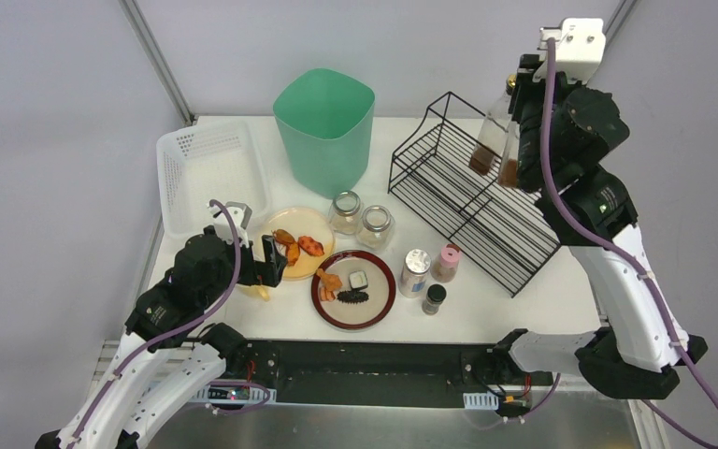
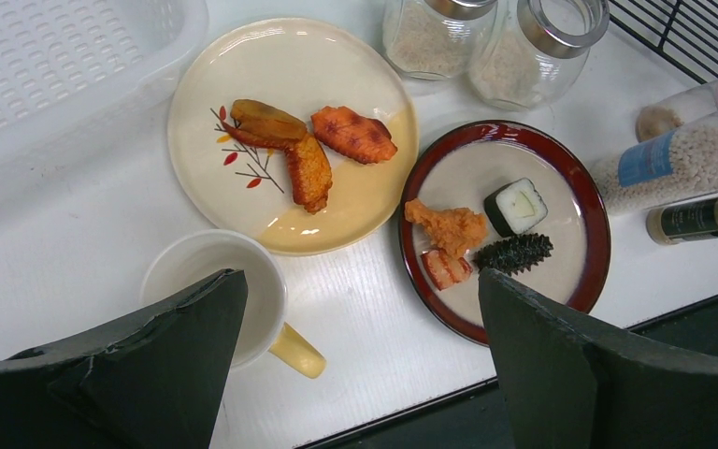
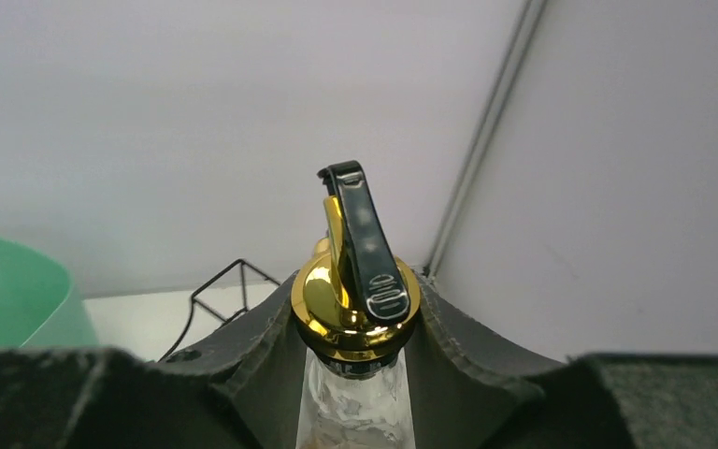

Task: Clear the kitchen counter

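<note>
The bench (image 1: pixel 542 290) is the white top under every item, and the red-rimmed plate (image 1: pixel 391 281) sits at its near centre. Only the top external view shows the whole green bin (image 1: pixel 325 131), beyond the plate, and the full wire rack (image 1: pixel 472 201), beyond it to the right. That view also shows the right arm raised over the rack. The right wrist view shows the right gripper (image 3: pixel 360 327) with its jaws clamped on the neck of one glass bottle (image 3: pixel 355 412), under a gold pourer cap. Only the left wrist view shows the mug (image 2: pixel 215 271) clearly. It stands left of the plate under the left gripper (image 2: pixel 360 281), whose jaws are spread wide and hold nothing. Count:
- one white basket (image 1: pixel 210 173), beyond the plate to the left
- one cream plate (image 2: pixel 290 65) with browned food, just left of the red-rimmed plate
- four food pieces on the red-rimmed plate
- two glass jars (image 1: pixel 344 212) (image 1: pixel 375 226), just beyond the plate
- three shakers (image 1: pixel 415 271) (image 1: pixel 446 262) (image 1: pixel 434 299), just right of the plate
</note>
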`<state>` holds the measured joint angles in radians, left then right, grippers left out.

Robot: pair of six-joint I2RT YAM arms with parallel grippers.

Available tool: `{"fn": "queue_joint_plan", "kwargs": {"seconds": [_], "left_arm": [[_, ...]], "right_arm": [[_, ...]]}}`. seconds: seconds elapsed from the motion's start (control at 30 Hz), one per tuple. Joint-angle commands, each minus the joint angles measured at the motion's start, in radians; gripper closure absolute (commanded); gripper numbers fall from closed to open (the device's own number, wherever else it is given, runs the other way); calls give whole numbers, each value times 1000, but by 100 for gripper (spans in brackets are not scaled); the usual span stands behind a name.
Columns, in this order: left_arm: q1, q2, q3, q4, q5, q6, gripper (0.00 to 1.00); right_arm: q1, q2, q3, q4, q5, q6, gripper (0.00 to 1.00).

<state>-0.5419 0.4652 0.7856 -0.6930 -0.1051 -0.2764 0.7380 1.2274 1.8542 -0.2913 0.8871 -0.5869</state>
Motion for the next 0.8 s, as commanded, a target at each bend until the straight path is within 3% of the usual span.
{"fn": "queue_joint_plan", "kwargs": {"seconds": [0.0, 0.47, 0.77], "left_arm": [[2, -1, -2, 24, 21, 13, 0], [2, -11, -2, 25, 32, 14, 0], [3, 5, -3, 27, 52, 14, 0]], "right_arm": [[-131, 18, 89, 99, -31, -16, 100], [-552, 109, 101, 31, -246, 267, 100], [-628, 130, 51, 19, -283, 394, 100]]}}
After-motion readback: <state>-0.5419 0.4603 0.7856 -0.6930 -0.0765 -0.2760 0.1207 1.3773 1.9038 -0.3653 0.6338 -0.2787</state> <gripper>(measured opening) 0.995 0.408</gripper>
